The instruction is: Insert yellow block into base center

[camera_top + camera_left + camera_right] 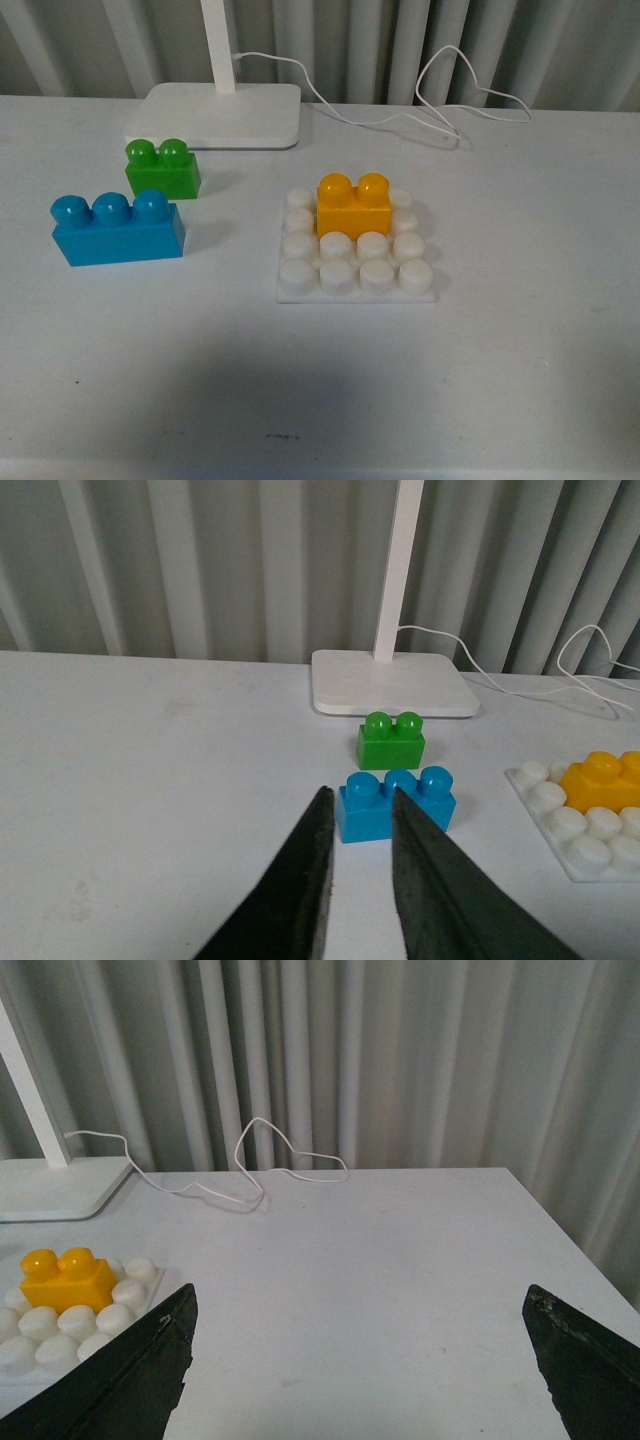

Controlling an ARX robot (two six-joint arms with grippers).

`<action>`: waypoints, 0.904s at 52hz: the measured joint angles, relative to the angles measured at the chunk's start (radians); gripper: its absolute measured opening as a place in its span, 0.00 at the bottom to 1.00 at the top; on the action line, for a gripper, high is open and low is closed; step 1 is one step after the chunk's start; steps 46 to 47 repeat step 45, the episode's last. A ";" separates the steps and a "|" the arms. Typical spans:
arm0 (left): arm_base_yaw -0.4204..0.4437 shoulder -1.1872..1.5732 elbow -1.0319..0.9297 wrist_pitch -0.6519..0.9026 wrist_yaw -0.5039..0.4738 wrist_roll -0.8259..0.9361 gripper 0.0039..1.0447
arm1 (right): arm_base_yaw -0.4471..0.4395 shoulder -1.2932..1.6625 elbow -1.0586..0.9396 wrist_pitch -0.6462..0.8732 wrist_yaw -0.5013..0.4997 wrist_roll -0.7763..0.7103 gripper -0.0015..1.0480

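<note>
The yellow block (pixel 354 205) sits upright on the white studded base (pixel 357 282), on the two middle studs of a rear row; it also shows in the left wrist view (pixel 604 781) and the right wrist view (pixel 66 1277). No gripper appears in the front view. My left gripper (pixel 358 805) is slightly open with nothing held, its dark fingers pointing at the blue brick (pixel 395 802). My right gripper (pixel 360 1305) stands wide open over bare table, to the right of the base (pixel 45 1332), nothing between its fingers.
A green two-stud brick (pixel 162 167) and a longer blue brick (pixel 117 228) lie left of the base. A white lamp foot (pixel 218 115) with its pole stands behind them, and its cable (pixel 420 100) snakes along the back. Grey curtains hang behind the table.
</note>
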 joint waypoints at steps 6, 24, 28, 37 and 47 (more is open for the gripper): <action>0.000 0.000 0.000 0.000 0.000 0.000 0.43 | 0.000 0.000 0.000 0.000 0.000 0.000 0.91; 0.000 0.000 0.000 0.000 0.000 0.000 0.94 | 0.000 0.000 0.000 0.000 0.000 0.000 0.91; 0.000 0.000 0.000 0.000 0.000 0.000 0.94 | 0.000 0.000 0.000 0.000 0.000 0.000 0.91; 0.000 0.000 0.000 0.000 0.000 0.000 0.94 | 0.000 0.000 0.000 0.000 0.000 0.000 0.91; 0.000 0.000 0.000 0.000 0.000 0.000 0.94 | 0.000 0.000 0.000 0.000 0.000 0.000 0.91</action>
